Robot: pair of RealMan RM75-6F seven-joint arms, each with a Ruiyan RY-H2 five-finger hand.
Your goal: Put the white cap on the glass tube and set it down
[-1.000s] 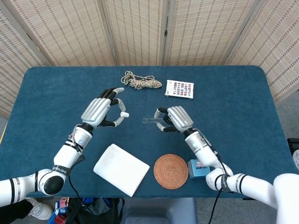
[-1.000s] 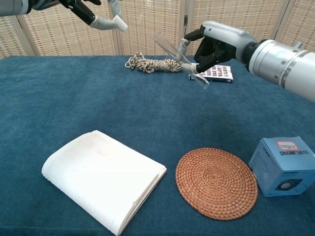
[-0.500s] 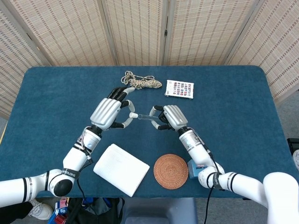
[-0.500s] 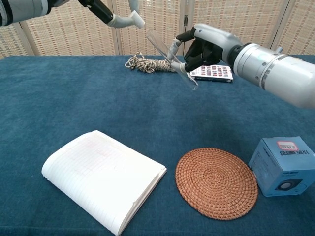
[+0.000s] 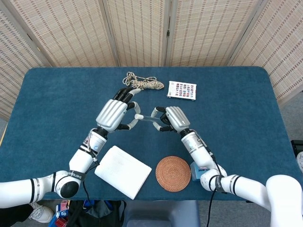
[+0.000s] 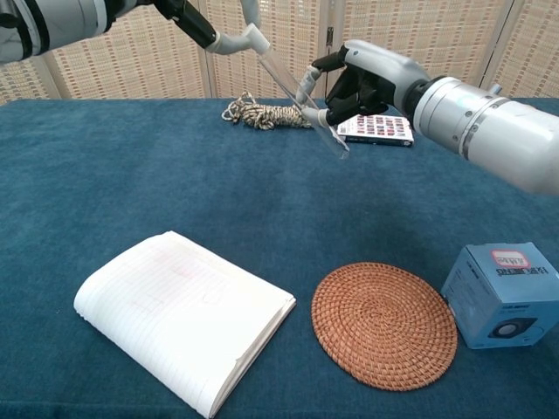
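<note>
Tube, clear glass (image 6: 301, 102): grasped in right hand (image 5: 171, 118), tilted above blue table (image 5: 236, 118). Small white cap (image 5: 139, 116): pinched by left hand (image 5: 113, 114), touching tube's raised end.

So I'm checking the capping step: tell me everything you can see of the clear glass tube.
The clear glass tube is a thin, straight, see-through cylinder, held in the air above the blue table, tilted in the chest view. The right hand pinches it near its lower end. Its upper end meets the small white cap, which the left hand holds. Whether the cap is fully seated cannot be told.
</note>
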